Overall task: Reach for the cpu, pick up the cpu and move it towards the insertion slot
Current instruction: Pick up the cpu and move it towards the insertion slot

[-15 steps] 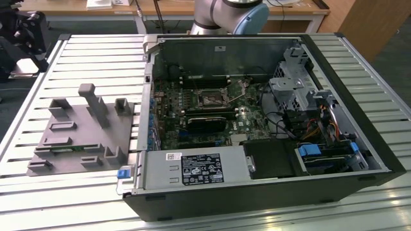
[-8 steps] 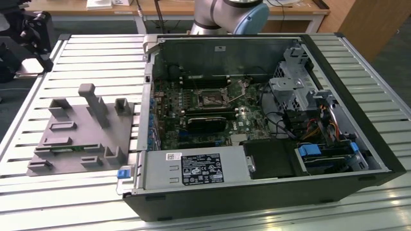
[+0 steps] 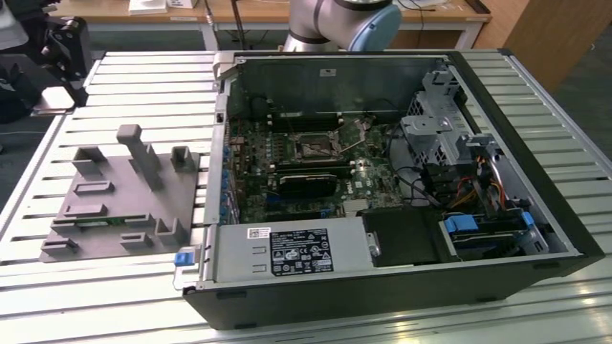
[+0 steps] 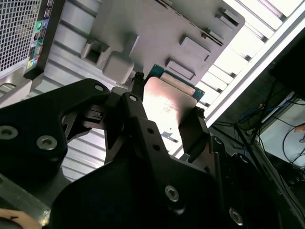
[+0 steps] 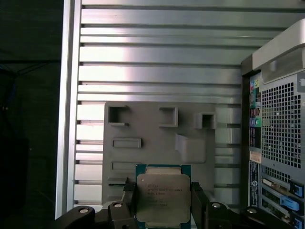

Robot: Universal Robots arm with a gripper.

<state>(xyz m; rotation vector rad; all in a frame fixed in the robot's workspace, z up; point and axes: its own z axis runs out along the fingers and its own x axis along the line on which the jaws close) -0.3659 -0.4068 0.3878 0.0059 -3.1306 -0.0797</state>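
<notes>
First wrist view, tool (image 5: pixel 163 192) gripping cpu (image 5: pixel 163 198)

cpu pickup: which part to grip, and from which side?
Pinch two opposite side edges of the cpu, coming straight at its flat face. It is a thin flat square and the smooth metal top offers no hold. In the first wrist view the gripper grips it so, fingers on either edge.
</notes>
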